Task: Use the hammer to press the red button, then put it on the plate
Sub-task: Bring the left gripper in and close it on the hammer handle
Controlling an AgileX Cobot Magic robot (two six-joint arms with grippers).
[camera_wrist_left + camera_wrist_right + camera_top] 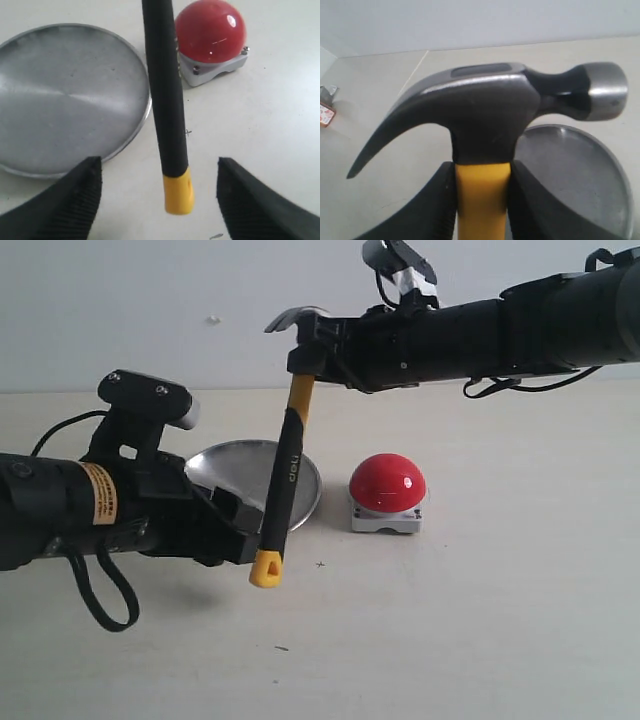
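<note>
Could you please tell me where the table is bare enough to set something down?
Bare table lies right of the red button, and in front of it toward the near edge. Crowded on the left, where the plate, the left hand and the hanging hammer handle sit close together.

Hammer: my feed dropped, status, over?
Right end effector shut on hammer, below head. Left end effector open, short of handle tip. Red button unobstructed.
</note>
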